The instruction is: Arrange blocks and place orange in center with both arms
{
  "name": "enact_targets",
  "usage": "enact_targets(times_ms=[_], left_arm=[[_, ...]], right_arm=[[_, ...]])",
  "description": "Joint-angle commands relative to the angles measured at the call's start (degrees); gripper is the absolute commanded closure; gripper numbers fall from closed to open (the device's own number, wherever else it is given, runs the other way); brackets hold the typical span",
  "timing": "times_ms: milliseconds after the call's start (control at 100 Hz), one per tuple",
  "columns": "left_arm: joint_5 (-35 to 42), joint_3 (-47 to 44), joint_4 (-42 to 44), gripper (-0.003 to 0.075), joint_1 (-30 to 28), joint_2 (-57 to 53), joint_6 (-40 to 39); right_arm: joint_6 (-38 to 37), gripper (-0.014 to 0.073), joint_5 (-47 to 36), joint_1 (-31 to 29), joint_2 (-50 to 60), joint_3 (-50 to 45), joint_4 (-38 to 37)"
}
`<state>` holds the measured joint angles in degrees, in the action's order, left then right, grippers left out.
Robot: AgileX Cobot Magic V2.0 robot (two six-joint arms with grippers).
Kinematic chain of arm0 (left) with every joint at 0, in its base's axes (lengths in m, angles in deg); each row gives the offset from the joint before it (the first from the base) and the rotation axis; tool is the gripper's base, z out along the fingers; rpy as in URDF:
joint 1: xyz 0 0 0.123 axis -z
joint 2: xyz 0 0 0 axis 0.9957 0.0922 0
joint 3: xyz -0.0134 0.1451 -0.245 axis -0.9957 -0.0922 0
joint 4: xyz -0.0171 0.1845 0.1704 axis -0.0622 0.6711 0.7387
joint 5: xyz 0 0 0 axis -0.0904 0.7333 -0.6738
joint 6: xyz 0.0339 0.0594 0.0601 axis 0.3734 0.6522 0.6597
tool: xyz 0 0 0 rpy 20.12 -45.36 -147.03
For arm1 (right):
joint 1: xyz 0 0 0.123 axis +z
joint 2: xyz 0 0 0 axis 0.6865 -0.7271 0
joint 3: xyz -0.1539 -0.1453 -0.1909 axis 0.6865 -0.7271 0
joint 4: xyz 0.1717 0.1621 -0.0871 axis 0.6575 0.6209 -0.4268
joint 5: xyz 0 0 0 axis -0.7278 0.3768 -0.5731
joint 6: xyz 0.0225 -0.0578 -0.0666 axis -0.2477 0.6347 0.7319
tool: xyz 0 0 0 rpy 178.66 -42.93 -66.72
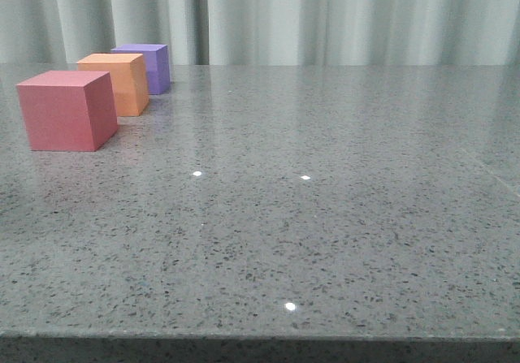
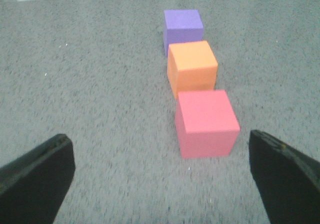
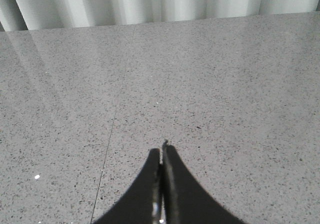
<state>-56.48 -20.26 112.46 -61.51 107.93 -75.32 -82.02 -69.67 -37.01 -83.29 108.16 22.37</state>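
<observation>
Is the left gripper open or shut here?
Open: the left gripper has its fingers spread wide, holding nothing, with the red cube ahead.

At about ten o'clock on your table (image 1: 325,217), three cubes stand in a row running away from you: the pink-red block (image 1: 67,110) nearest, the orange block (image 1: 116,83) behind it, the purple block (image 1: 145,66) last. The gaps between them look too tight for a finger. From eleven round to three o'clock the surface lies open, back to the curtain (image 1: 341,18).
</observation>
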Motion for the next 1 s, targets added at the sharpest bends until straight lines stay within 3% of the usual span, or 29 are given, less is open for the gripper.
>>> enact_targets(times_ms=[0,110,180,420,990], left_arm=[[3.9,-2.2,0.6,0.0083,-0.2,-4.9,0.0],[3.9,-6.3,0.6,0.0167,-0.2,-10.5,0.0],[3.9,-8.1,0.6,0.0267,-0.2,-13.3,0.0],[3.9,-9.7,0.6,0.074,-0.2,-16.9,0.0],[3.0,-9.7,0.2,0.0741,-0.2,-16.9,0.0]], right_arm=[[0.6,0.0662,-4.3,-0.2,0.0,1.5,-1.3],[0.6,0.0662,-4.3,-0.2,0.0,1.5,-1.3],[0.6,0.0662,-4.3,-0.2,0.0,1.5,-1.3],[0.6,0.0662,-4.3,-0.2,0.0,1.5,-1.3],[0.6,0.0662,-4.2,-0.2,0.0,1.5,-1.3]])
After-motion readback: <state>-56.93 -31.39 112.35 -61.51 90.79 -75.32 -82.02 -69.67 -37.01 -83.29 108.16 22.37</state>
